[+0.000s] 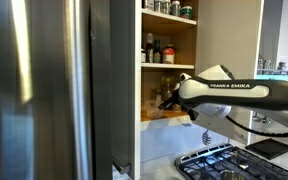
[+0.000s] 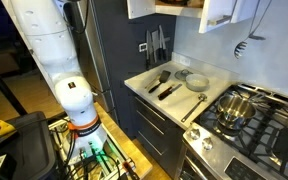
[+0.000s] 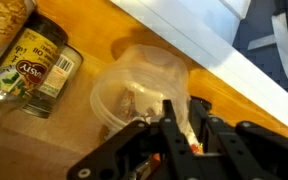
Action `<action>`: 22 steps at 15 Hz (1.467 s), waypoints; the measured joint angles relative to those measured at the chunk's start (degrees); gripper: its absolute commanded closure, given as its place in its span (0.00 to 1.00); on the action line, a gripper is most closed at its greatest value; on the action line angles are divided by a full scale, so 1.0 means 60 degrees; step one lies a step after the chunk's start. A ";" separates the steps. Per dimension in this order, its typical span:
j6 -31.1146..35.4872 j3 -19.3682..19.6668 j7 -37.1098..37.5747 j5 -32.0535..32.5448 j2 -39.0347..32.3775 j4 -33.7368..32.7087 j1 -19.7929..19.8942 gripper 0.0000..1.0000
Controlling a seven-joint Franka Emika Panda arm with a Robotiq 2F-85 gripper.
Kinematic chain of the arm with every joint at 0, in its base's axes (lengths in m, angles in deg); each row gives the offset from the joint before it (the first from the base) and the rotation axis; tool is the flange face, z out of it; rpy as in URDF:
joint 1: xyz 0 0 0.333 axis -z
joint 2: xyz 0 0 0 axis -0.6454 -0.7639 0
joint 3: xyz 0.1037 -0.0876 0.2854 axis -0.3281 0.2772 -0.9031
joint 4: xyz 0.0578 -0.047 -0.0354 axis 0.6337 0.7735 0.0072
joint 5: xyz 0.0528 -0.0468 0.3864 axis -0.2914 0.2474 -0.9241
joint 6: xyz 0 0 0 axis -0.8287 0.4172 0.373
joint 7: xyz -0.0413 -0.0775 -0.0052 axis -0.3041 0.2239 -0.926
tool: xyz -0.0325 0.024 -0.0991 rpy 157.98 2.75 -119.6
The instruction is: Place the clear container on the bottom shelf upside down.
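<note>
**A:** Any writing legible?

**B:** "FRANKA EMIKA" in white capitals on the dark band along the white arm (image 1: 234, 90) in an exterior view. In the wrist view, letters on the mostly yellow label of a spice jar (image 3: 42, 68), only partly legible.

**A:** Counts?

**B:** One arm, one gripper (image 3: 187, 118), one clear container (image 3: 134, 88). Next to the spice jar, one jar of yellowish grains (image 3: 4, 18) in the top corner of the wrist view. Three cupboard boards in an exterior view: steel tins (image 1: 174, 8) on the highest, dark bottles (image 1: 156, 50) on the middle, the lowest at gripper height. One pot (image 2: 236, 108) on the stove (image 2: 254, 140).

**A:** Grip, and where?

**B:** Clenched on the clear container, pinched at the rim between black fingers (image 3: 172, 122). Over the pale wood of the bottom shelf (image 3: 54, 145), open mouth toward the wrist camera. Resting on the board or just above it: cannot tell.

**A:** Edges and room?

**B:** White front edge (image 3: 199, 45) running diagonally just beyond the container. Spice jar near on one side, not touching. Bare wood open below the jars, toward the gripper.
</note>
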 measured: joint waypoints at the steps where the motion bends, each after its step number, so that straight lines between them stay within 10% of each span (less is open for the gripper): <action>1: -0.0013 0.0000 -0.0214 -0.0772 -0.0004 -0.0079 -0.0020 0.94; 3: -0.0041 0.0003 -0.0625 -0.2243 -0.0019 -0.0210 -0.0036 0.92; 4: -0.0059 0.0013 -0.0774 -0.2744 -0.0036 -0.0248 -0.0034 0.53; 7: -0.0056 0.0050 -0.1091 -0.3202 -0.0098 -0.0286 -0.0025 0.51; 13: 0.0333 -0.0066 -0.3733 -0.3172 -0.0115 -0.0360 -0.0081 0.05; 14: 0.0388 -0.0091 -0.4220 -0.3151 -0.0116 -0.0374 -0.0098 0.23; 18: 0.0395 -0.0096 -0.4266 -0.3160 -0.0115 -0.0377 -0.0105 0.01; 22: 0.0385 -0.0097 -0.5077 -0.3121 -0.0134 -0.0407 -0.0107 0.00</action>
